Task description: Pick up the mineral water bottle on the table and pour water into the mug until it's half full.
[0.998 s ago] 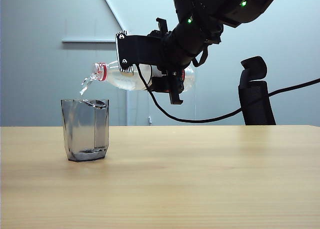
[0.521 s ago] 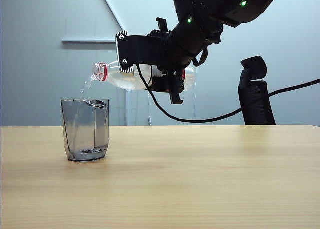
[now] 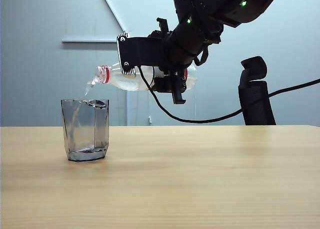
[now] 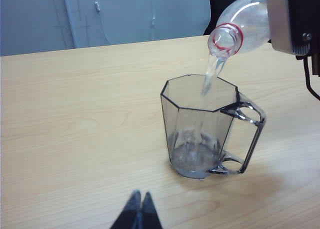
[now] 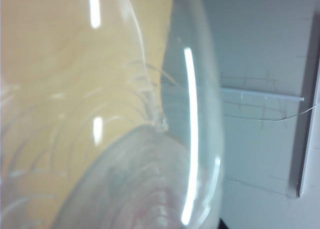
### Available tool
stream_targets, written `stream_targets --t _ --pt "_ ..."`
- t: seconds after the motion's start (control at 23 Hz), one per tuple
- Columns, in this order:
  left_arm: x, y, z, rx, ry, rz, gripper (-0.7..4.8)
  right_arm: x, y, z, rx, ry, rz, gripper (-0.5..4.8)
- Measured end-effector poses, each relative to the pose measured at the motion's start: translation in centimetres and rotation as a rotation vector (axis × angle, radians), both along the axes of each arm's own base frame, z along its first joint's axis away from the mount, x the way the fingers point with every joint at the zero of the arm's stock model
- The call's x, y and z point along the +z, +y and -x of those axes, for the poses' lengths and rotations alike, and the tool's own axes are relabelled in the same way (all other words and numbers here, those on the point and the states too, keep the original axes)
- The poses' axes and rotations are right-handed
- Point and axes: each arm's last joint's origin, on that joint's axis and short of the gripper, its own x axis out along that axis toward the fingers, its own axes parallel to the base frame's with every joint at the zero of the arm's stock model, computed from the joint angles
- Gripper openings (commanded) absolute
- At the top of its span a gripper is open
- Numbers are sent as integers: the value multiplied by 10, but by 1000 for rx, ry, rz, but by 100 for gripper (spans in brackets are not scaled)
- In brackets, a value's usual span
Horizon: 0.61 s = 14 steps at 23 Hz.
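My right claw (image 3: 167, 79) clamps the thin, squashable mineral water bottle (image 3: 131, 78) mid-body, tipped over the mug (image 3: 86, 130) on the worktop (image 3: 200, 179); left claw (image 4: 138, 211) waits shut.

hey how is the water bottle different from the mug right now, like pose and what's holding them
The mineral water bottle lies nearly level in the air, held by the right end effector; the mug stands upright on the table, untouched. The bottle is clear with a red neck ring; the mug is smoky grey with a handle. Both are see-through and hold water.
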Motion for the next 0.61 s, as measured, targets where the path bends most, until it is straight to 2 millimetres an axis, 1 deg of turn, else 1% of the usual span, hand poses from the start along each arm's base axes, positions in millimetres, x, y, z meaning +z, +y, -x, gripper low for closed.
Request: stream_targets --t 0.61 --pt "0 0 0 0 0 0 -2 0 -1 0 -16 -19 36 269"
